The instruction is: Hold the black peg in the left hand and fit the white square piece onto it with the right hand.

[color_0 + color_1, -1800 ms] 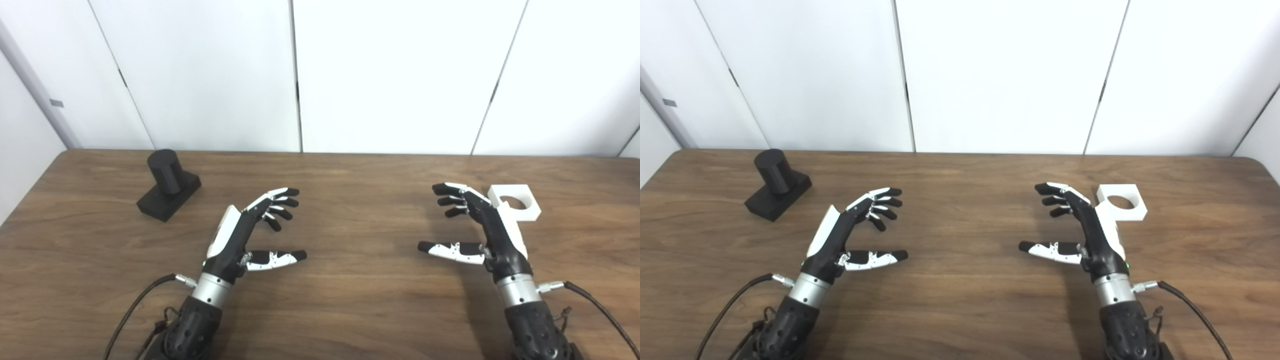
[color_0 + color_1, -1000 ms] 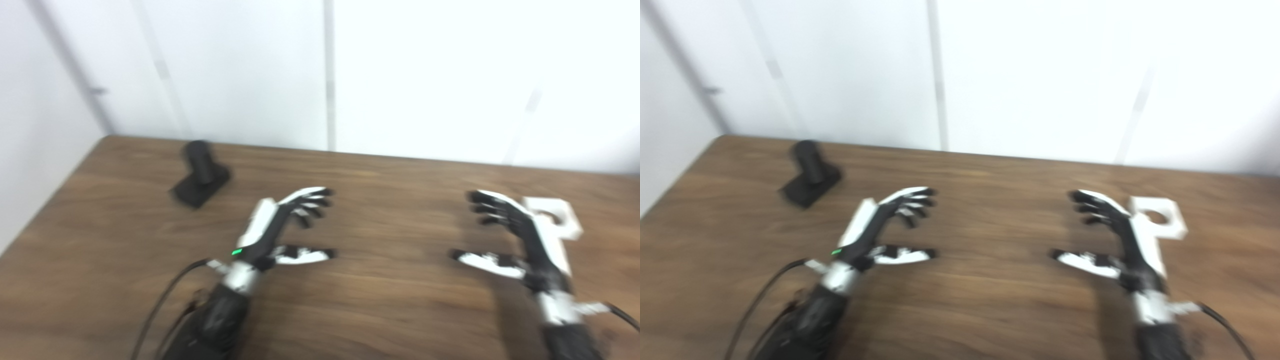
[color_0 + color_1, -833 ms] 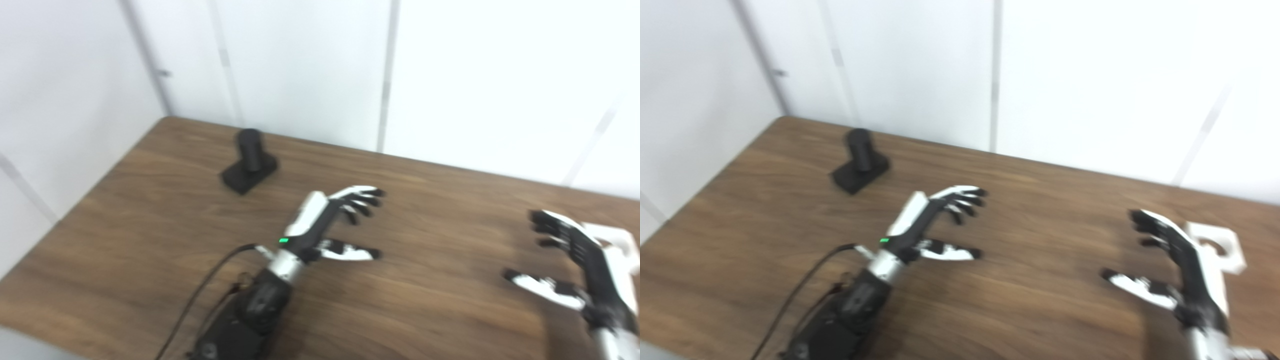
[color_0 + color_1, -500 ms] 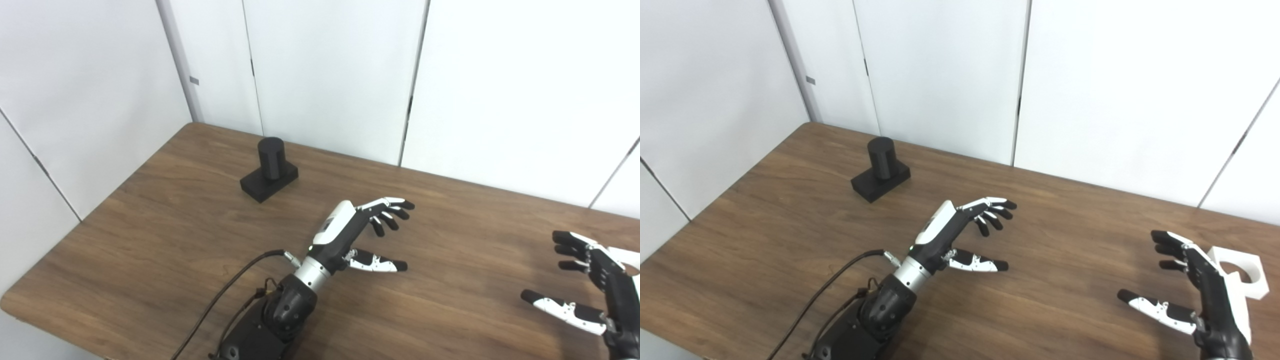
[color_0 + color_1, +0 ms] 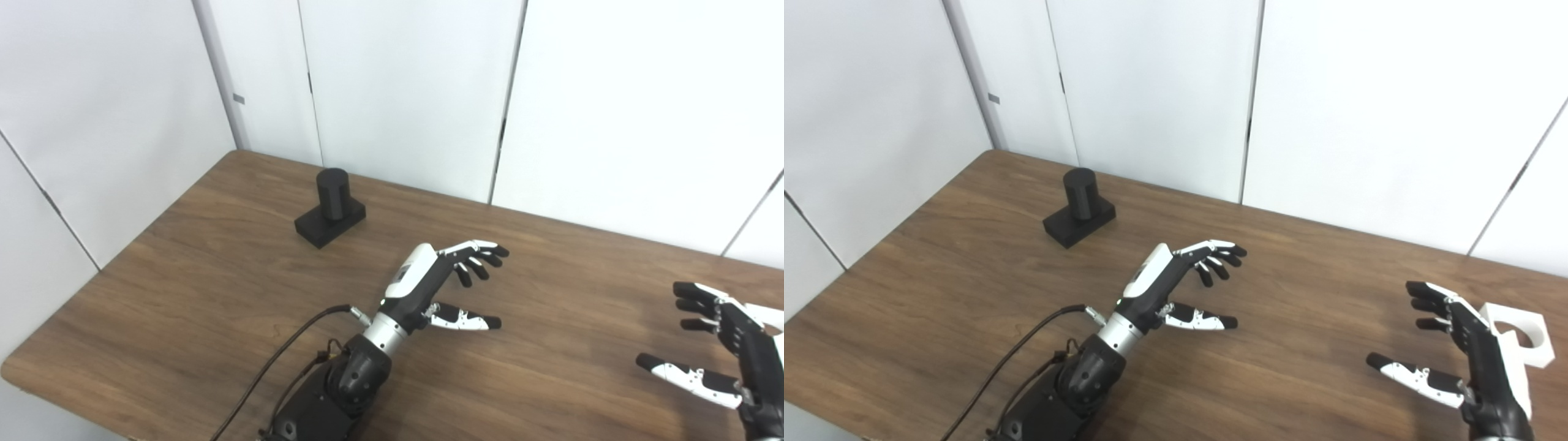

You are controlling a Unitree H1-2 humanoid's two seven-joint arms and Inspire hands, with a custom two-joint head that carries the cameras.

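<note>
The black peg [image 5: 331, 204], a round post on a flat rectangular base, stands upright near the table's far left corner. My left hand [image 5: 438, 286] hovers open over the middle of the table, well to the right of the peg and apart from it. The white square piece [image 5: 1522, 334], with a round hole in it, lies flat at the right edge of the picture. My right hand [image 5: 1464, 352] is open just left of the piece and covers its near left part. Neither hand holds anything.
The brown wooden table [image 5: 202, 288] ends at a rounded front left corner, with white wall panels [image 5: 398, 92] close behind its far edge. A black cable [image 5: 275, 373] trails from my left wrist.
The whole picture has swung to the left, so the camera has turned. In the last half second my left hand has shifted slightly. The peg and the white piece have stayed put.
</note>
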